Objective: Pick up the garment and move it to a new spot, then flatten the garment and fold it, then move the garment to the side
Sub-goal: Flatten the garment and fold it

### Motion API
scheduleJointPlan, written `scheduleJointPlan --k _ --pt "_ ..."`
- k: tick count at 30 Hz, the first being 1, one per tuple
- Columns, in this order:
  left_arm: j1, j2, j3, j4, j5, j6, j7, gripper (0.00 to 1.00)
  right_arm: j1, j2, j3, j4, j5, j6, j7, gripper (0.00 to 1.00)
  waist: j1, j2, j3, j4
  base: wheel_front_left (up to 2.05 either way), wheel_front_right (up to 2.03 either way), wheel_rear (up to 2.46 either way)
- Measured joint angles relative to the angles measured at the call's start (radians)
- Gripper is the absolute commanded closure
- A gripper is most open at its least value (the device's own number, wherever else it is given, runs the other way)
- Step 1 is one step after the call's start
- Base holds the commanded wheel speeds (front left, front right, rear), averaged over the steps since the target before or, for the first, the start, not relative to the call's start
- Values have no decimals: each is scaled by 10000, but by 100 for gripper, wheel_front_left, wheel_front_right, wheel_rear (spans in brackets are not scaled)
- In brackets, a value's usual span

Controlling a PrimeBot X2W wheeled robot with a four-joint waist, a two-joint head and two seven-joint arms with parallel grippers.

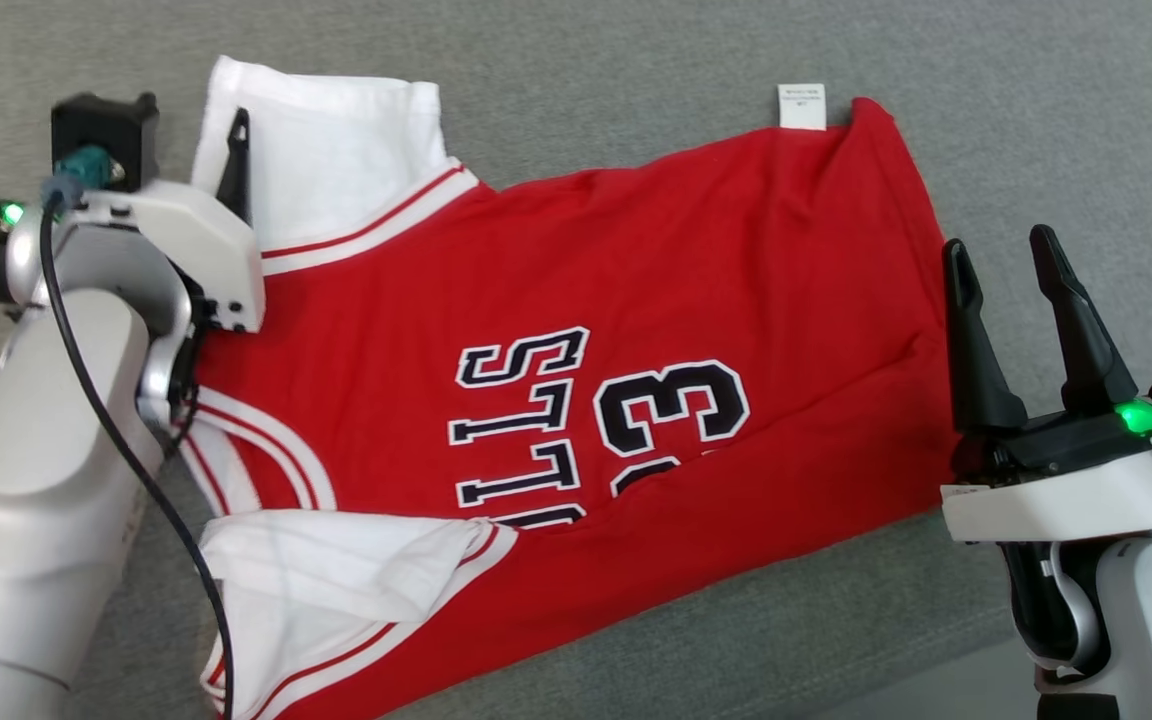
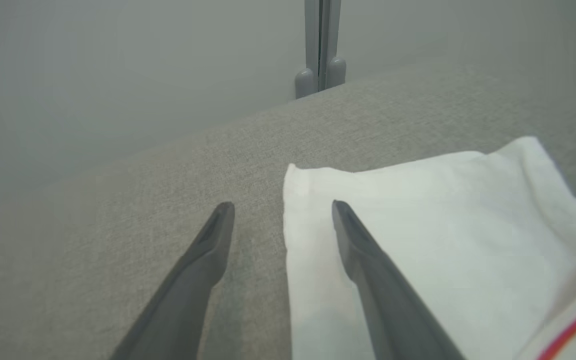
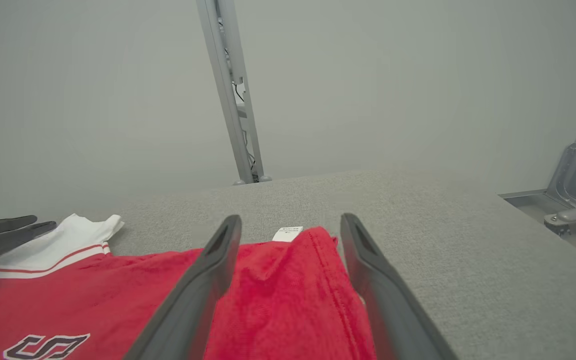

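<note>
While right tool (image 1: 1000, 240) gapes, jersey hem (image 1: 926, 230) seems untouched.

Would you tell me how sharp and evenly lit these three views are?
Head view: soft, even light, weak shadows, jersey lettering crisp. Left wrist view: white sleeve nearly washed out, left gripper blurred low down. Right wrist view: hazy backdrop, right gripper likewise soft low down.
</note>
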Motion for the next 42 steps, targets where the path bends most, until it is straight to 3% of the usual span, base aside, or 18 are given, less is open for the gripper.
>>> scheduleJointPlan --k 5,12,13,15,25,33,42 --pt "-930 163 -311 1030 207 -372 506 0 104 151 25 40 -4 0 -75 0 0 0 295 -469 0 0 0" --pt "-1461 42 -523 1854 259 -732 527 0 121 222 46 222 -61 0 -119 0 0 0 352 -578 0 0 0" --pt "-1496 -2 -531 1954 211 -828 539 52 120 224 44 236 -71 0 -119 0 0 0 351 -568 0 0 0" --pt "-1581 -58 -548 2100 173 -934 420 100 118 234 29 278 -104 0 -119 0 0 0 342 -539 0 0 0" --pt "-1156 -516 -583 2010 -8 -1064 -1154 100 118 128 -286 660 -59 0 130 0 0 0 -71 3 0 0 0" --pt "123 -871 -593 453 -226 -830 -2161 100 -563 -713 -899 1618 291 0 1099 0 0 0 -523 957 0 0 0" --pt "1295 -1024 -800 -1544 -395 -568 -2242 100 -2343 -1684 -1616 3829 1417 0 2869 0 0 0 -788 2172 0 0 0"
